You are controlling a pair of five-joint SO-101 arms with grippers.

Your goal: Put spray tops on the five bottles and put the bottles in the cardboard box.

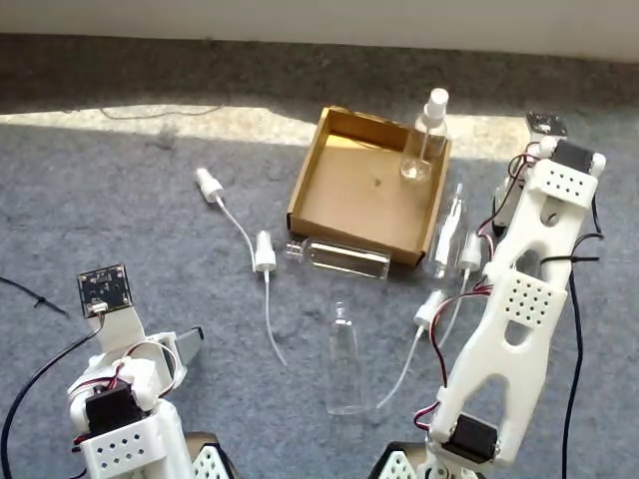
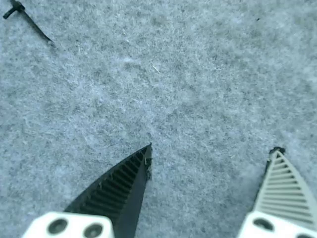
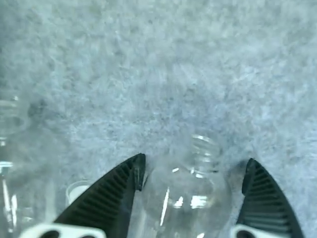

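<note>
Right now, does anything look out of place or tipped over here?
Nothing looks broken or spilled. One capped bottle stands in the box. An uncapped bottle lies on its side by the box's near wall, with a loose spray top beside its neck.

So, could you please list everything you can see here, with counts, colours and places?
cardboard box: one, brown, far middle of grey carpet
capped bottle: one, clear, white top, upright in box's far right corner
uncapped bottles: three from above, clear, lying on carpet by box
spray tops: four, white, loose on carpet
cable tie: one, black, carpet's left
left gripper: open, over bare carpet
right gripper: open, astride a clear bottle
</note>
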